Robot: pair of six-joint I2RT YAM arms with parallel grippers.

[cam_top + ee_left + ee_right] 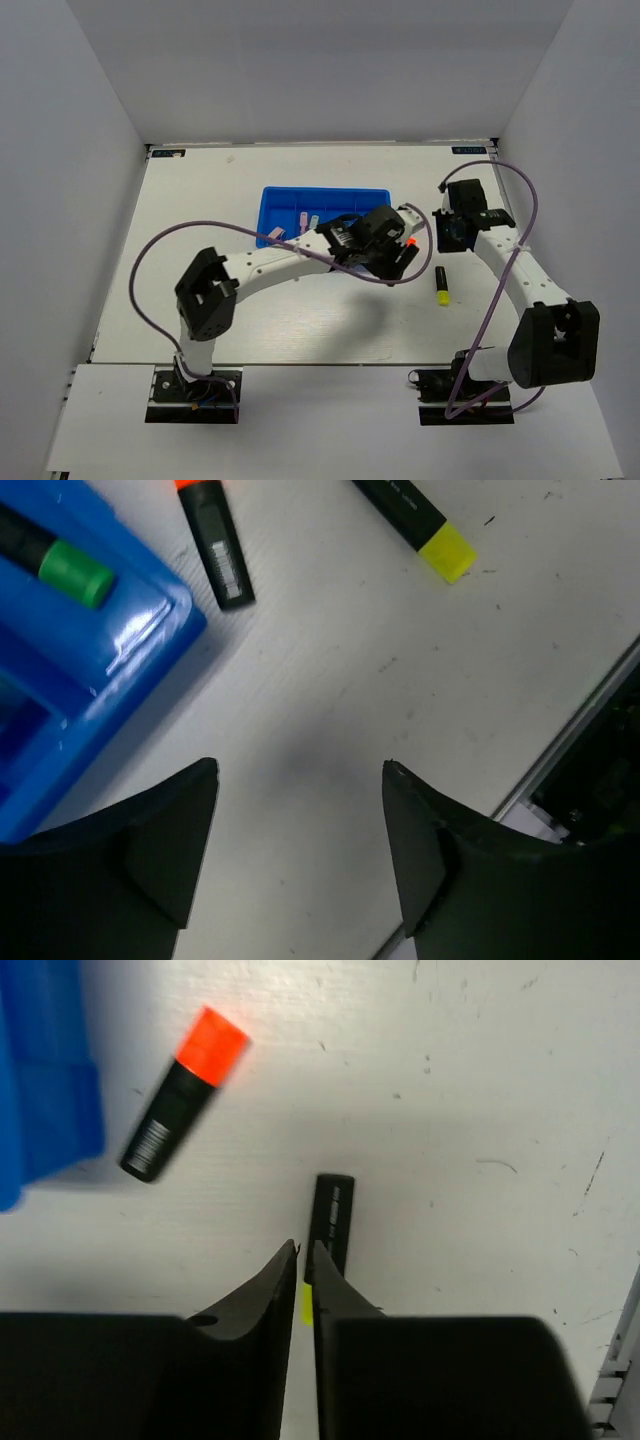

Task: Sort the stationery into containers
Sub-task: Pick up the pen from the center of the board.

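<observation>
The blue tray [290, 205] lies at the table's middle, holding pink [303, 221] and mint [314, 220] pieces. A green-capped highlighter [62, 564] lies in the tray's corner [140, 640]. An orange-capped highlighter [213, 545] lies on the table just outside it, also in the right wrist view [185, 1095]. A yellow-capped highlighter [441, 286] lies further right. My left gripper [300, 770] is open and empty above bare table near the tray corner. My right gripper [303, 1252] is shut and empty, above the yellow highlighter [332, 1210].
The left arm [280, 262] stretches across the tray's near side. The tray's corner [45, 1090] shows at the left of the right wrist view. The table's front edge [590, 720] runs across the lower right of the left gripper's view.
</observation>
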